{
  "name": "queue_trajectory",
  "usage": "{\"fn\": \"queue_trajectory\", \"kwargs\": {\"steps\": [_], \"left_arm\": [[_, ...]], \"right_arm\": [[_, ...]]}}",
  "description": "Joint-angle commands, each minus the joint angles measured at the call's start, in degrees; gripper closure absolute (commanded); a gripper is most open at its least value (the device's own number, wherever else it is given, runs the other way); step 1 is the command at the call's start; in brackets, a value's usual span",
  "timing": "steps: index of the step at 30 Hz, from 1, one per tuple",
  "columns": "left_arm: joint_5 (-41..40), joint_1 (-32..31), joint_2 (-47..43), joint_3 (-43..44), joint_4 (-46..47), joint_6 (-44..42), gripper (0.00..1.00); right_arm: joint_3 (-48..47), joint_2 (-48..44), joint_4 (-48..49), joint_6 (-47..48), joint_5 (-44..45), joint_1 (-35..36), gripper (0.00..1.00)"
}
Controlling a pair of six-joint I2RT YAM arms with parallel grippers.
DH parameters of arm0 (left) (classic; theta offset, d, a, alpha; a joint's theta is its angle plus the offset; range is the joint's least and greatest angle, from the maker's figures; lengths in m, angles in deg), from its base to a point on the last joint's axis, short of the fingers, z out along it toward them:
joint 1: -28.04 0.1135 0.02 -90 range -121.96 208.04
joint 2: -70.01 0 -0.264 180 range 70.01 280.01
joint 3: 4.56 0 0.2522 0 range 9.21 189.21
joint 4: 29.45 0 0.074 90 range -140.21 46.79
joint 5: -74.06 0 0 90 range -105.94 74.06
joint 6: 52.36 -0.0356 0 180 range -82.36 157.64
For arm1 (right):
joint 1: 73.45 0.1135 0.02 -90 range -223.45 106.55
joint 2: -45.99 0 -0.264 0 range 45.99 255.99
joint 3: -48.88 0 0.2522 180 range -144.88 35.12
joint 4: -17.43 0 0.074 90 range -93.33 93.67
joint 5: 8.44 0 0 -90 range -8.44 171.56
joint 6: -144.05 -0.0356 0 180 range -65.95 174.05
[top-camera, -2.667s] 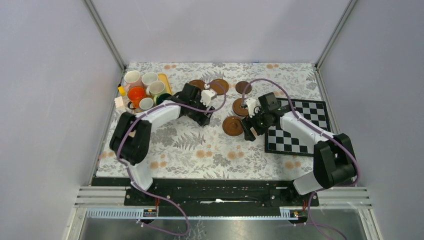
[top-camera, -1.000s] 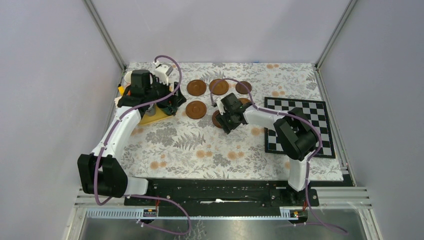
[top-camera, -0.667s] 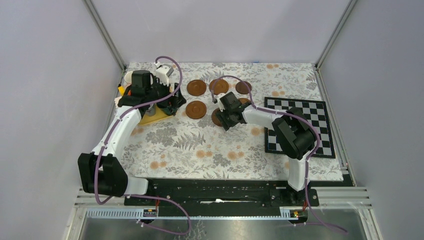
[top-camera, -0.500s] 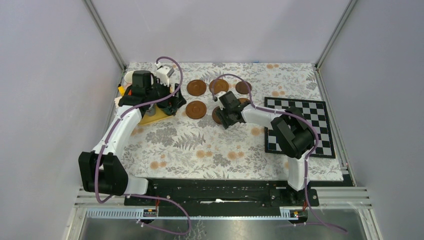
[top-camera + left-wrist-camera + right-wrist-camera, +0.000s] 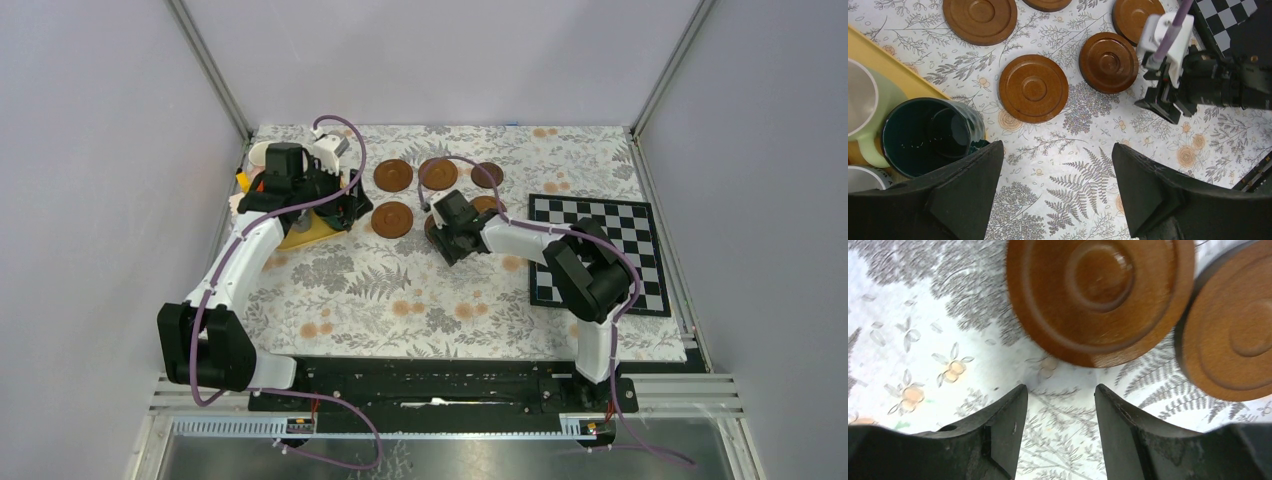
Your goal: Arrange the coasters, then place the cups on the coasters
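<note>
Several brown coasters (image 5: 393,175) lie on the floral cloth; the left wrist view shows one (image 5: 1033,88) just ahead of my fingers and another (image 5: 1108,62) to its right. My left gripper (image 5: 1058,195) hangs wide open over bare cloth, its left finger beside the dark green cup (image 5: 928,137). That cup stands on the yellow tray (image 5: 893,65) next to a pale green cup (image 5: 863,110). My right gripper (image 5: 1058,400) is low over the cloth, jaws apart and empty. A coaster (image 5: 1100,295) lies flat just beyond its fingertips, and another (image 5: 1233,345) lies to the right.
A black and white chessboard (image 5: 600,250) lies at the right. In the top view my left arm (image 5: 285,175) covers most of the tray and its cups. The right arm's wrist (image 5: 1193,85) sits low next to the middle coasters.
The right gripper's jaws have narrowed a little and it has shifted slightly left by the coaster. The left arm has risen and moved left to the tray corner with jaws wide.
</note>
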Motion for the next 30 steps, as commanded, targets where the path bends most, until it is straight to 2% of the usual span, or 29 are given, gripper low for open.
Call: {"fn": "queue_trajectory", "kwargs": {"steps": [1,4,13,22,30], "left_arm": [[1.68,0.35,-0.45,-0.41,1.11,-0.74,0.14],[1.64,0.35,-0.36,-0.61,1.11,-0.8,0.14],[1.15,0.35,-1.23,-1.58,1.11,-1.22,0.14],[0.93,0.35,-1.03,-2.32,0.52,-2.52,0.13],[1.06,0.35,-0.63,-2.3,0.14,-2.75,0.13]], "right_arm": [[1.45,-2.96,-2.28,-0.8,0.01,2.69,0.42],[0.67,-1.89,-2.53,-1.66,-0.36,2.79,0.47],[-4.75,3.1,-3.58,-3.12,-1.07,2.75,0.54],[-7.23,5.97,-2.84,-3.59,1.12,2.08,0.55],[-11.01,8.5,-3.06,-2.18,-1.1,0.76,0.55]]}}
